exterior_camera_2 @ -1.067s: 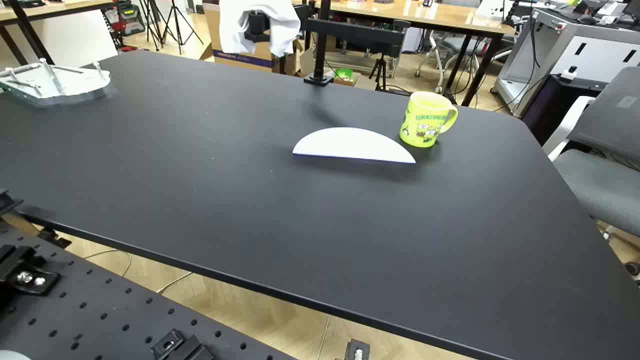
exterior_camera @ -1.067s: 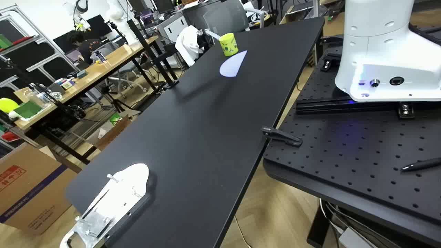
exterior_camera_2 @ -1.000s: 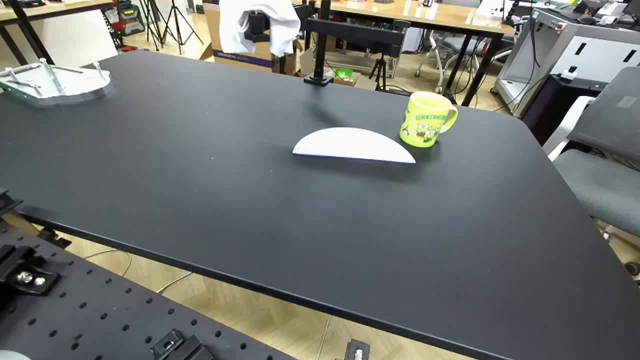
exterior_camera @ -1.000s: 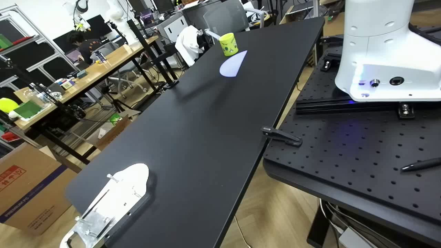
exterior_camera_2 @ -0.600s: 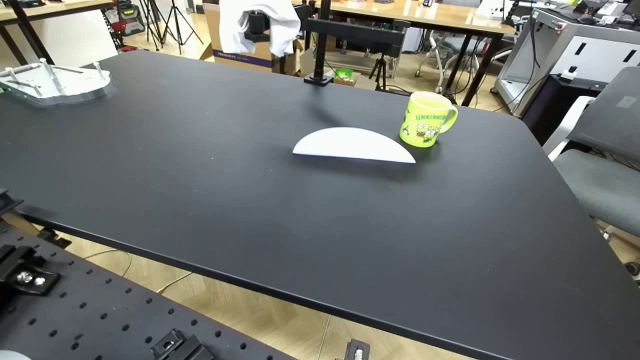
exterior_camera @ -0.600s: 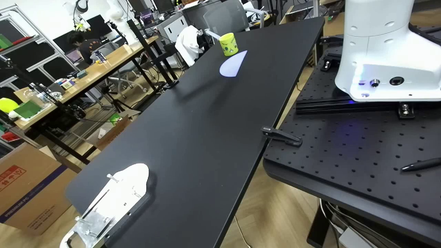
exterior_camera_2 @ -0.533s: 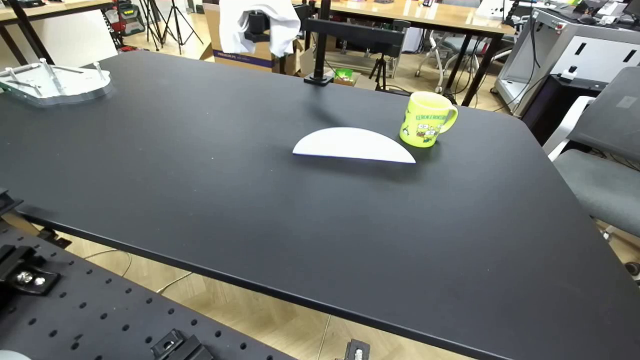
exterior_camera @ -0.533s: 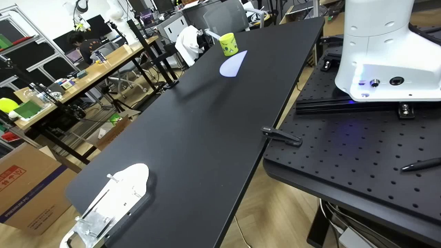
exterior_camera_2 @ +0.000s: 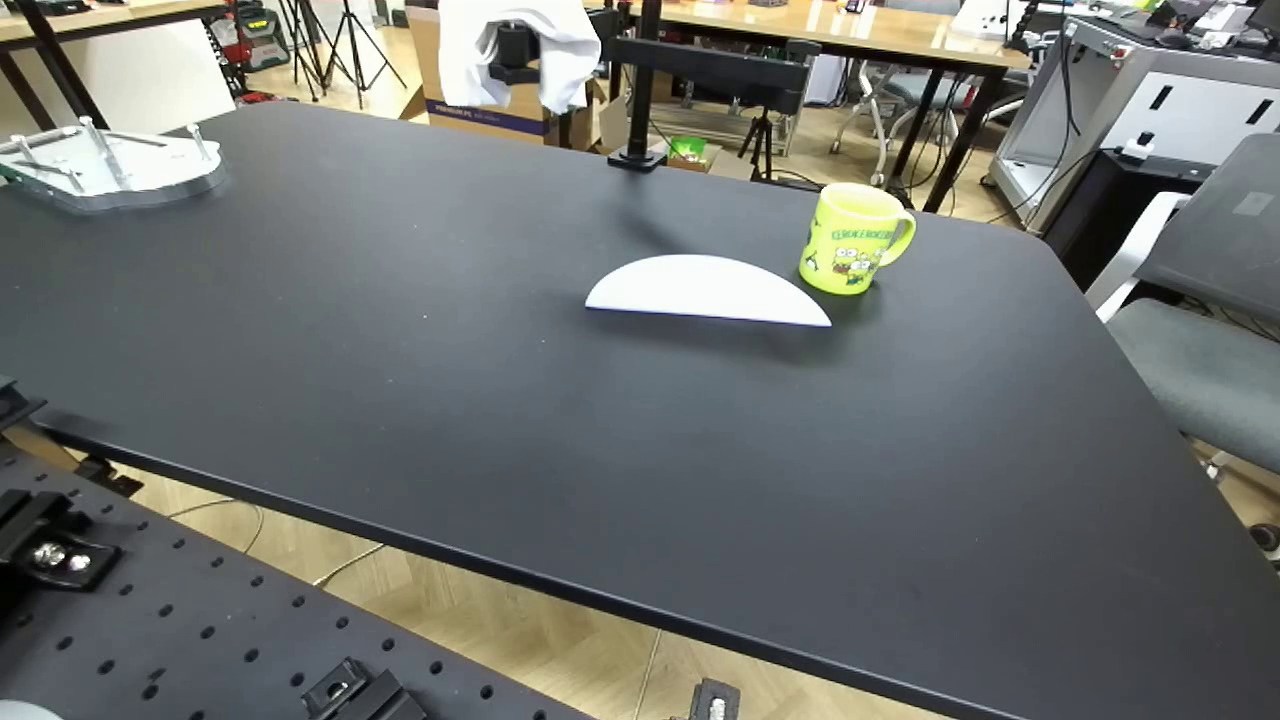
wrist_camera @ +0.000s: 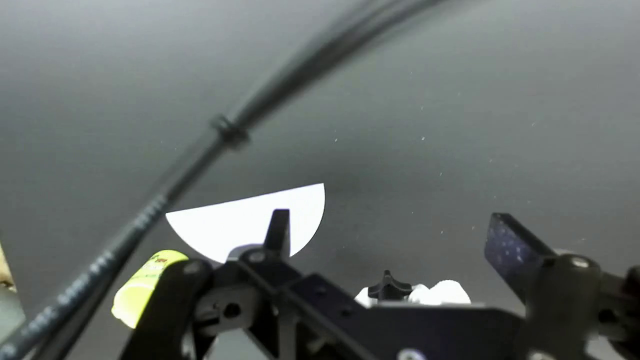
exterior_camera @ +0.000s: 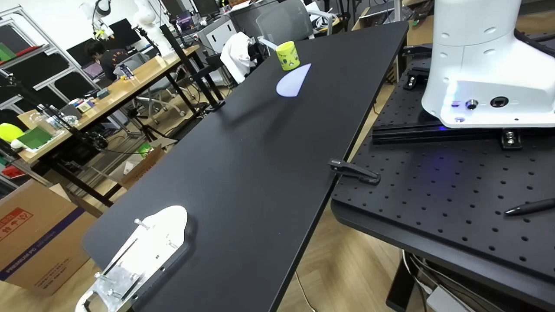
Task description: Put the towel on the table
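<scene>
If closing fingers (wrist_camera: 506, 245), at present empty and spread apart, then tugging sideways instead of lifting, might snag the towel (exterior_camera_2: 563, 52) on the bracket (exterior_camera_2: 515, 50) holding it up off the table (exterior_camera_2: 600, 440).

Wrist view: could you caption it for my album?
Black gripper, open above a dark tabletop with a white half-disc and a yellow-green printed mug, partly hides a white cloth.

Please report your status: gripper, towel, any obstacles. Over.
Gripper open, nothing held. Towel draped on black bracket, not on table. White half-disc, yellow mug on table, possibly obstructing.
</scene>
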